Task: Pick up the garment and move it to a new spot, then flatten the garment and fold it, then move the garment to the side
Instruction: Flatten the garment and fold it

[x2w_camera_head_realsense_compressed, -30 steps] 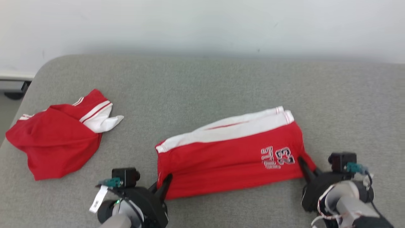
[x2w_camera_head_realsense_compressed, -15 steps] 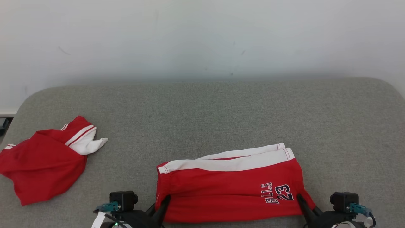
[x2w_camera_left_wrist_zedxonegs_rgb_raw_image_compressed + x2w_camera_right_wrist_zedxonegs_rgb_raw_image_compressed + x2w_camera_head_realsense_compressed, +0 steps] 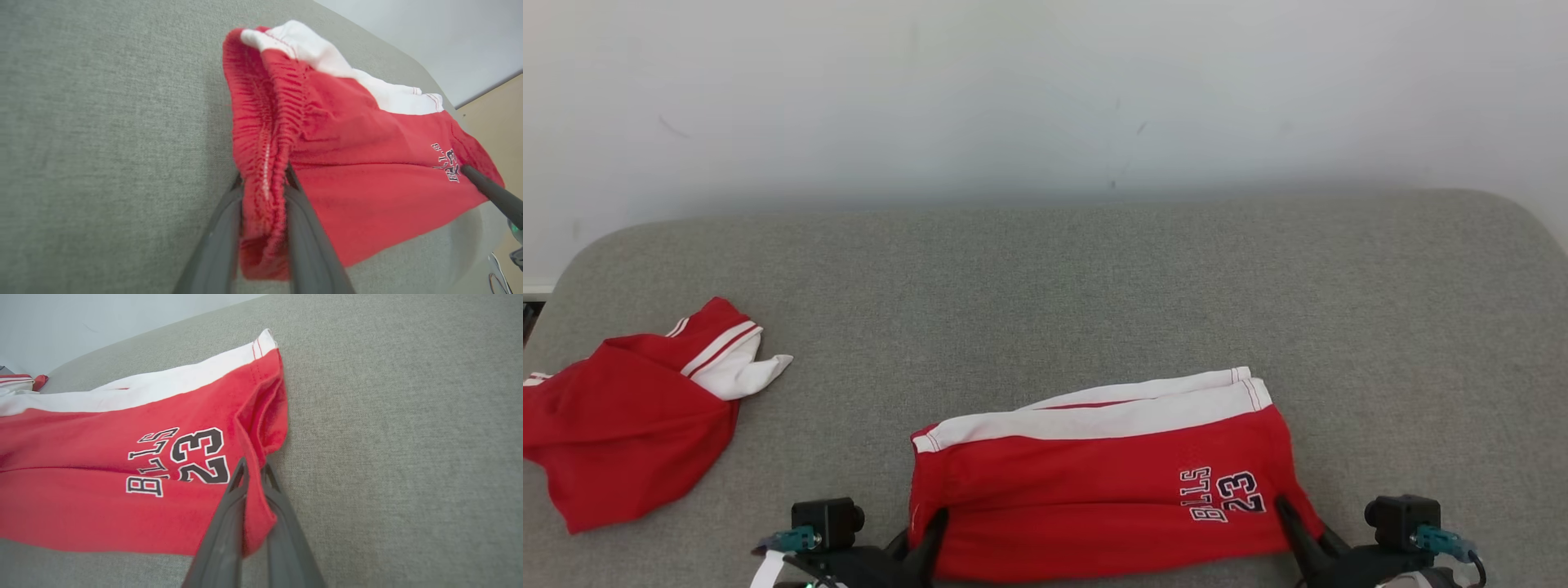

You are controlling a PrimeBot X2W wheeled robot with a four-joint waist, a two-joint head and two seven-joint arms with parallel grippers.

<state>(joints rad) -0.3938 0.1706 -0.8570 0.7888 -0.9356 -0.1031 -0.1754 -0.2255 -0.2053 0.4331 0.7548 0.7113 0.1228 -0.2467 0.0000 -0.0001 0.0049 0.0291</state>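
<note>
Garment (image 3: pixel 1094 482) ends inside 2 end effectors (image 3: pixel 933 523) (image 3: pixel 1284 510)

Garment (image 3: pixel 1094 490): red shorts with a white band along the far edge and a dark, white-outlined "23" with lettering printed near the right end. Folded lengthwise into a long, fairly flat strip, it lies crosswise at the near middle of the grey surface (image 3: pixel 1045 286), gathered elastic waistband at the left end, leg hems at the right.
</note>
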